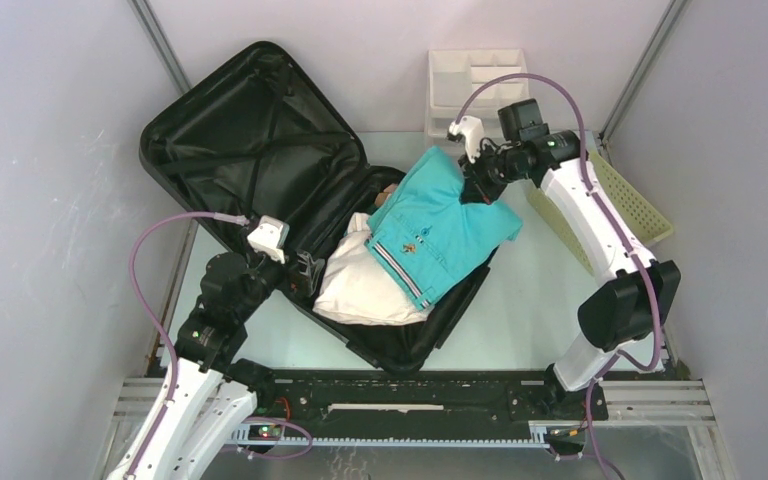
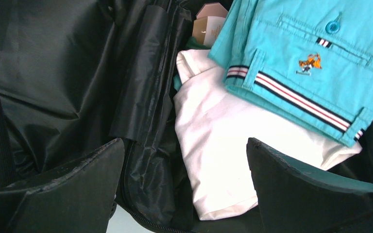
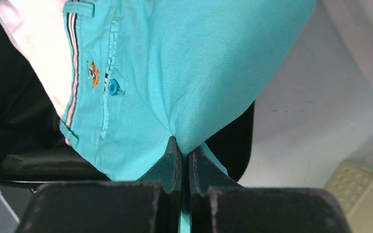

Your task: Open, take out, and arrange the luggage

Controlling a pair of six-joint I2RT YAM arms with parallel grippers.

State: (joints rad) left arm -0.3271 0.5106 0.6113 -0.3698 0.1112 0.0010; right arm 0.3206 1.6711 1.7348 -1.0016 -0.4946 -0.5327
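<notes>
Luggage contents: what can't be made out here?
- Floor of the luggage under teal shorts and white garment: covered in every view.
- Tan item: left wrist view, mostly covered by shorts, unidentifiable.
- White organizer compartments: top view, too small, cable crosses.
</notes>
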